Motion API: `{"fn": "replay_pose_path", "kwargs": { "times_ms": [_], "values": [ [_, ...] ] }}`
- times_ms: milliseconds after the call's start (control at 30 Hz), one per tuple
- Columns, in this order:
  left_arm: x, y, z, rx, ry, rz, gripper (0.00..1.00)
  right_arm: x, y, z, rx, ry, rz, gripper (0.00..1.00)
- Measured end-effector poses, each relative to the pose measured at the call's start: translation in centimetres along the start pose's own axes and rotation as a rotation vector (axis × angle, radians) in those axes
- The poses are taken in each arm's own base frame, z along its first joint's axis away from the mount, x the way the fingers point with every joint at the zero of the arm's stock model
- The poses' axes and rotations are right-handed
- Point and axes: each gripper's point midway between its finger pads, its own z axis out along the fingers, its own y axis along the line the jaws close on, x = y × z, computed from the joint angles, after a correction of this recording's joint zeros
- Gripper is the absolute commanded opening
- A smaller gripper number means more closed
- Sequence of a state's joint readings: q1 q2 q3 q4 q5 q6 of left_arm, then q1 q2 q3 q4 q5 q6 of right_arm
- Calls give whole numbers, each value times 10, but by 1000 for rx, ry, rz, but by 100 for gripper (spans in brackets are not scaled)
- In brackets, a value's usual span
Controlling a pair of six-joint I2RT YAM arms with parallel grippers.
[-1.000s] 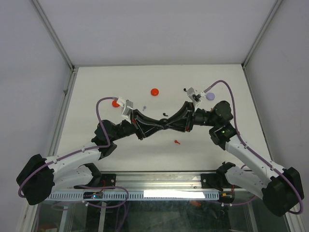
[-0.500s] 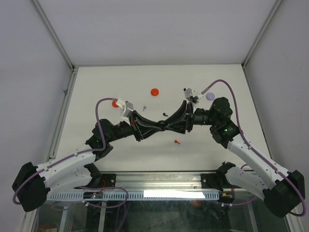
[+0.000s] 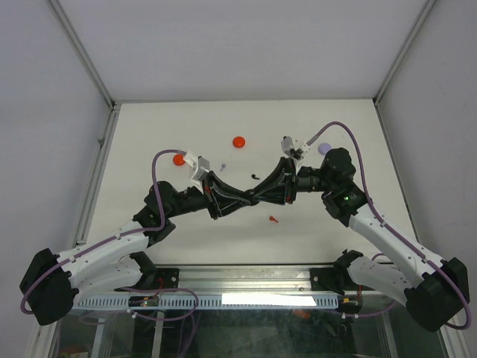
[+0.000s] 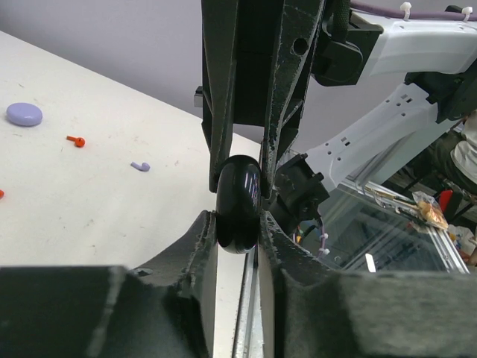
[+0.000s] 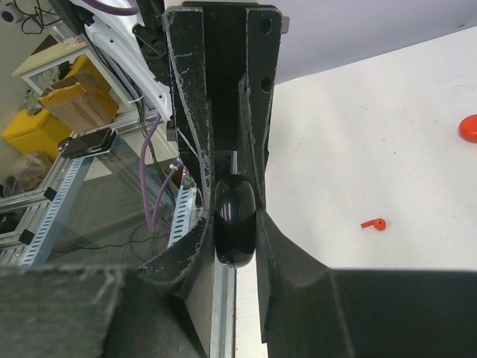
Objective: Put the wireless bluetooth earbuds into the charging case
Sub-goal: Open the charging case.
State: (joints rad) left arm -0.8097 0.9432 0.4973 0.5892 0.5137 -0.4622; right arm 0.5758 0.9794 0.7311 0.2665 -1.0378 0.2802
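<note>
My left end effector (image 4: 237, 224) and right end effector (image 5: 233, 224) are both squeezing the black case (image 4: 238, 201), nearly shut, drifting it slightly toward me. The earbuds (image 3: 274, 219) are lying loose on the tabletop (image 3: 149, 127), none going in yet.

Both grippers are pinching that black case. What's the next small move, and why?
Probably keep the left gripper shut on the black case and let the right gripper work the lid up. Both clamp it from opposite sides, no open lid shows, and the red earbud and lavender earbud lie loose on the table.
</note>
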Motion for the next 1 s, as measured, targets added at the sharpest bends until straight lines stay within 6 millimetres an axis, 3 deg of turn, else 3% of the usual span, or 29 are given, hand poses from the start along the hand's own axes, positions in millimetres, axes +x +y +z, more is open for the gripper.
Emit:
{"fn": "replay_pose_path", "kwargs": {
  "times_ms": [133,300,633,867,1000],
  "values": [
    [1,0,0,2,5,-2,40,1,2,0,-8,3,-2,0],
    [7,4,2,-5,19,-15,43,3,6,4,-22,9,-8,0],
    [8,4,2,1,7,-15,30,1,1,7,9,-2,-17,0],
    [7,5,1,-2,-11,-5,30,0,-2,8,33,-11,-19,0],
    [5,5,0,-2,-24,3,14,-2,-1,8,39,-17,-24,0]
  ]
}}
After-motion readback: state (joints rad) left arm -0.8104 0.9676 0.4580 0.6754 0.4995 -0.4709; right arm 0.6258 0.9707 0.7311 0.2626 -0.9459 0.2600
